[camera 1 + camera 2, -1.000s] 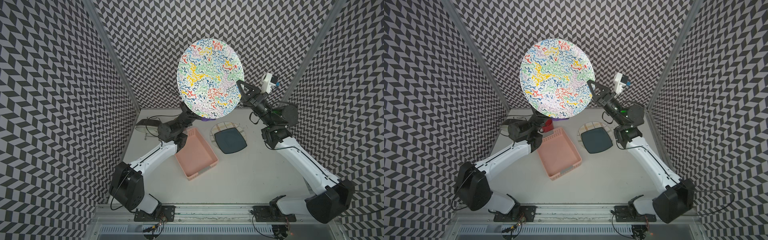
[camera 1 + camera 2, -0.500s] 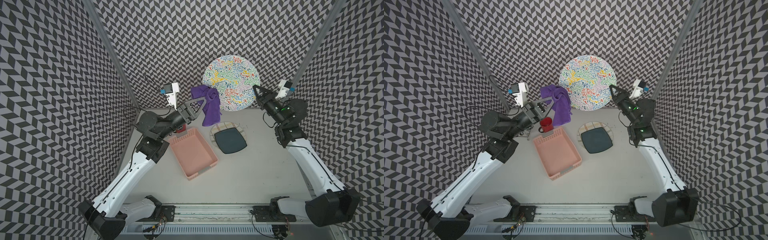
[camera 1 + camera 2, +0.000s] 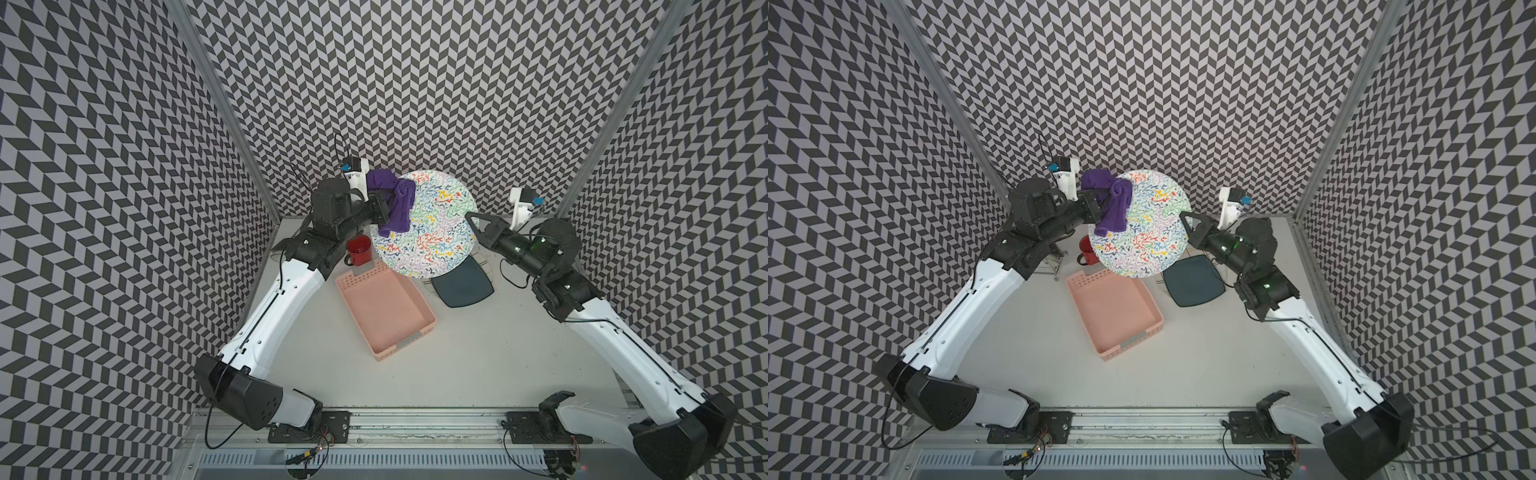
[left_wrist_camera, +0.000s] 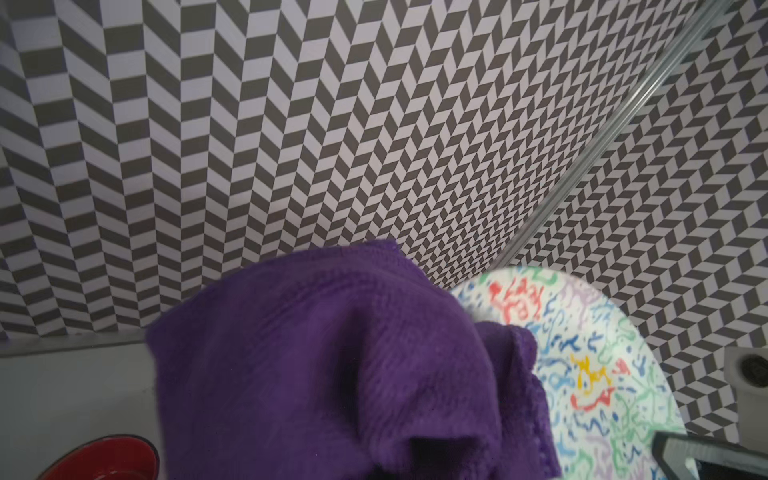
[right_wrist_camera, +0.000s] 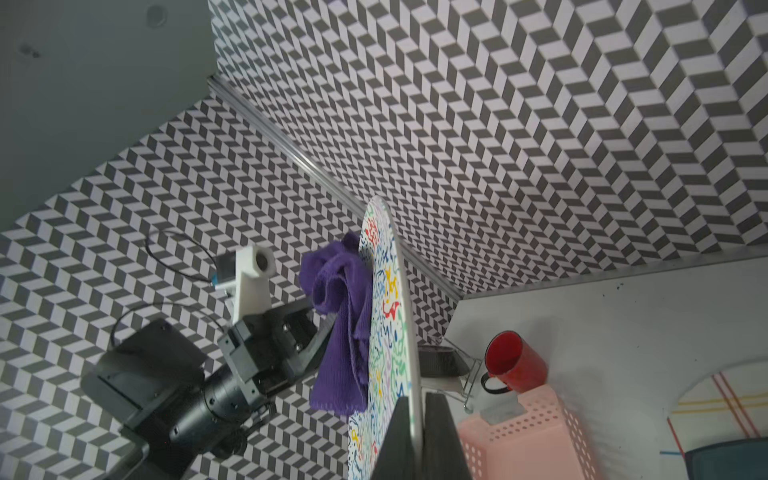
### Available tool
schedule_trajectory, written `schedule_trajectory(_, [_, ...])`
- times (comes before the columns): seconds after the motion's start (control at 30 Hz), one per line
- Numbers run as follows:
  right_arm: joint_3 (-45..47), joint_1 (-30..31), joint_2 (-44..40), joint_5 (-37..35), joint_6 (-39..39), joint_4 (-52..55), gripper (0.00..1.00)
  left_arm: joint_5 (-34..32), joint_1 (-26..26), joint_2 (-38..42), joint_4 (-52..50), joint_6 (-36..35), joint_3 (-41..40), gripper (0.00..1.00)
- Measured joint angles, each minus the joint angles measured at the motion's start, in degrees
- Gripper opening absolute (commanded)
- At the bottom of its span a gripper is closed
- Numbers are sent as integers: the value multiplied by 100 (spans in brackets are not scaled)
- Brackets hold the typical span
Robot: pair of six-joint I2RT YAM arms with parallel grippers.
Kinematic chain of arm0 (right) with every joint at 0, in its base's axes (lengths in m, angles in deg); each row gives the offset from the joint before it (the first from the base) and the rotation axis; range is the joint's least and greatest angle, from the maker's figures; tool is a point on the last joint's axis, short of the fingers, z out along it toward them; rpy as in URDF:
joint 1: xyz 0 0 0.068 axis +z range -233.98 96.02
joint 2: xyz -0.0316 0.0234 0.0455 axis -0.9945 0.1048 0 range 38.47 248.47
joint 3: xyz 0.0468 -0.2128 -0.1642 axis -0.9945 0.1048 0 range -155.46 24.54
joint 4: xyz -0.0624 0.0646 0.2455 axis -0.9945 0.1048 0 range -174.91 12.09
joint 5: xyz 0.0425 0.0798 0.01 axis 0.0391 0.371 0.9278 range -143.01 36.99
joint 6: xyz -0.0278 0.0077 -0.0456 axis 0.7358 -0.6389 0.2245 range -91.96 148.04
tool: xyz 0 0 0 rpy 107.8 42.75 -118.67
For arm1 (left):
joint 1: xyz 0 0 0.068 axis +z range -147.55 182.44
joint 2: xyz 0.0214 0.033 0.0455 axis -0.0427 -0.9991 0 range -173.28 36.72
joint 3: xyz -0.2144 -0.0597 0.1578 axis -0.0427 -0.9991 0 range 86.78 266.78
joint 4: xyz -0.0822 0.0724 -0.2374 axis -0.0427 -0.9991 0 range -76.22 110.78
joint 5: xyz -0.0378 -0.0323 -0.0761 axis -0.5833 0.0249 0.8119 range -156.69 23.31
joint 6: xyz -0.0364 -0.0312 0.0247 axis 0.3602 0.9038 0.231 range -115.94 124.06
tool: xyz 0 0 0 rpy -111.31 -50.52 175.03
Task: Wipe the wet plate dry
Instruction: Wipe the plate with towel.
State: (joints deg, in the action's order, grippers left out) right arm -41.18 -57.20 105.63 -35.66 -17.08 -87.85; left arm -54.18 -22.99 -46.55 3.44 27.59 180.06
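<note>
Plate (image 3: 432,232) held on edge above the counter (image 3: 478,353), its rim clamped in the right claw (image 3: 471,218); the left claw (image 3: 384,205), clamped on the cloth (image 3: 397,203), presses it against the plate's face.

Counting it off from above: two robot arms, a left arm (image 3: 274,307) and a right arm (image 3: 623,345), each ending in one gripper, the left gripper (image 3: 384,205) and the right gripper (image 3: 471,220). One colourful plate (image 3: 432,232) up in the air. One purple cloth (image 3: 397,199) against it. Down on the table (image 3: 478,365): one red mug (image 3: 359,249), one pink basket (image 3: 384,309), and one dark blue plate (image 3: 463,286), which sits on one more plate, striped (image 5: 715,401), mostly hidden. That makes three plates in all.
</note>
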Motion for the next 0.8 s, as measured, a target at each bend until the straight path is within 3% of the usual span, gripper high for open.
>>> schedule_trajectory(0.2, [-293,-42,85,-7,-42,151,0,420,-1189,-192,-46,-640,66,0])
schedule_trajectory(0.3, [-518,-455,236,-2,-234,55,0,492,-1314,-2,17,-721,-339,0])
schedule_trajectory(0.4, [-518,-754,245,-15,-385,-79,0,575,-1001,229,-66,-601,-688,0])
schedule_trajectory(0.6, [-299,-494,192,-107,-411,-118,0,1250,555,643,540,507,-1425,0])
schedule_trajectory(0.7, [144,-601,9,-192,-693,-166,0,1296,387,621,662,765,-1440,0])
schedule_trajectory(0.8, [717,-1097,-319,-59,-1156,-343,0,1458,273,697,981,1064,-1729,0])
